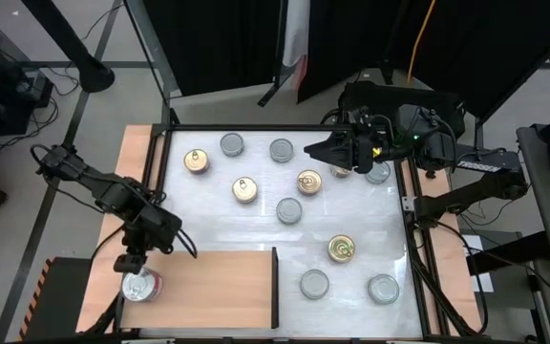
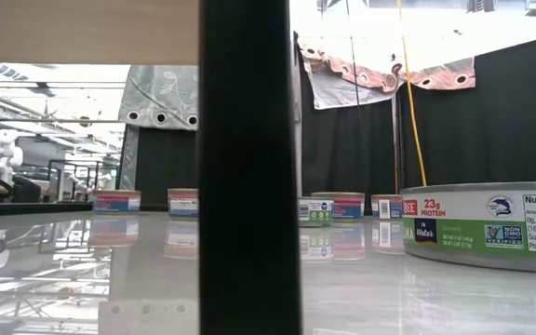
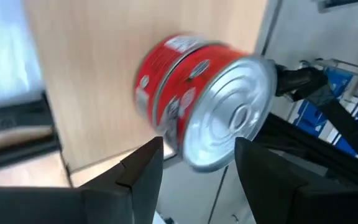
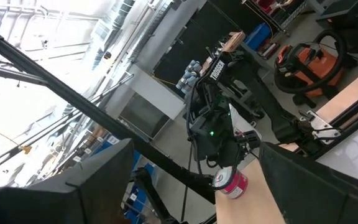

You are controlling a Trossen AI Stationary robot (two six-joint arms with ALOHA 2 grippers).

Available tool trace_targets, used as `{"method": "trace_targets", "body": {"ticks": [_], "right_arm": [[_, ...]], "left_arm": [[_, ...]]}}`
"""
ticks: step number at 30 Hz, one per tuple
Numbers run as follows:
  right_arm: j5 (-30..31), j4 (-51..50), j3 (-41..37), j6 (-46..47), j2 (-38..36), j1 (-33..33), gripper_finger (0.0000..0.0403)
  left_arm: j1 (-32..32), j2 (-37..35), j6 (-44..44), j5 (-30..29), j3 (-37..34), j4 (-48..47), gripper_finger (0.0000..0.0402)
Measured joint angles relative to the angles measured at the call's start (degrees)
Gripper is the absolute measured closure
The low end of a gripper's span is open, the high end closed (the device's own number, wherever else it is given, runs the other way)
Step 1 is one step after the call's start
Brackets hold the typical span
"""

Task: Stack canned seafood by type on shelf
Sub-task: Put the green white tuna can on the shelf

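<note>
left gripper [image 1: 134, 265]: I see it over the outer left corner of the shelf [image 1: 218, 287], just above the red stack; in my left wrist view the two dark fingers [image 3: 143, 174] stand spread apart with nothing between them, the stack beyond them.
red stack [image 3: 197, 99]: two red-labelled tins one on the other, silver ribbed lid on top, sitting on the shelf's far-left edge; also visible from my right wrist view [image 4: 230, 182].
shelf: light-brown board at the near-left of the desk [image 1: 351, 215], thin dark upright edge [image 1: 275, 287] on its right side; only the red stack on it.
right gripper [image 1: 311, 150]: raised at the back right of the desk, pointing left, between the silver tin at the back [image 1: 282, 150] and the gold tin [image 1: 309, 182]; the right wrist view shows its fingers [image 4: 98, 180] wide apart, holding nothing.
gold-lid tins: four loose on the desk, e.g. back left [image 1: 197, 161], centre-left [image 1: 245, 189], right of centre [image 1: 342, 249].
silver-lid tins: loose on the desk, e.g. back [image 1: 232, 144], centre [image 1: 289, 210], two near the front edge [image 1: 314, 283] [image 1: 383, 288]; another partly hidden under the right arm, type I cannot tell.
low view: dark upright post [image 2: 247, 167] blocks the middle; a big tin side [image 2: 487, 223] close at right, small tins in a row further back.
</note>
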Motion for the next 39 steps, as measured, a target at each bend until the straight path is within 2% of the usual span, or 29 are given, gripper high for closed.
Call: {"method": "trace_targets", "body": {"ticks": [5, 8, 11, 14, 21, 24, 26, 28, 32, 36, 39], "right_arm": [[0.00, -1.44, 0.00, -0.74, 0.00, 0.00, 0.0065], [-0.18, -9.31, 0.00, -2.85, -0.61, -0.28, 0.0066], [1.00, -19.10, -0.02, -2.95, -2.96, -1.44, 0.0077], [4.41, -28.46, 0.00, -3.47, -6.58, -2.57, 0.0101], [10.95, -53.14, 0.07, -2.18, -10.43, -3.39, 0.0207], [12.04, -63.98, -0.22, 2.11, -9.32, -2.44, 0.0260], [11.91, -69.06, -1.54, 5.80, -8.31, -0.30, 0.0293], [11.80, -70.09, -4.15, 9.87, -7.72, 2.68, 0.0323], [11.72, -62.64, -11.74, 18.96, -7.49, 9.51, 0.0375], [11.85, -50.62, -19.33, 29.17, -7.30, 15.17, 0.0398], [11.86, -47.32, -22.29, 35.76, -5.42, 20.24, 0.0399]], "left_arm": [[1.30, 0.02, -7.38, 1.38, 1.76, -1.53, 0.0174], [3.66, 0.01, -14.12, 3.75, 4.57, 0.54, 0.0172], [5.64, -0.04, -19.50, 0.03, 8.26, 4.89, 0.0171], [7.33, -0.04, -20.48, -12.34, 11.35, 11.54, 0.0171], [11.45, 0.18, -13.64, -50.93, 12.39, 29.26, 0.0171], [15.44, 1.21, -7.59, -58.75, 12.41, 36.40, 0.0171], [18.52, 1.80, -3.65, -59.62, 12.38, 41.31, 0.0171], [21.36, 2.05, -1.08, -59.61, 12.38, 46.42, 0.0171], [24.56, 2.09, 0.35, -57.81, 12.39, 51.77, 0.0171], [25.09, 1.87, 0.29, -52.96, 12.39, 49.06, 0.0171], [24.98, 1.81, 0.61, -46.17, 12.39, 43.63, 0.0171]]}}
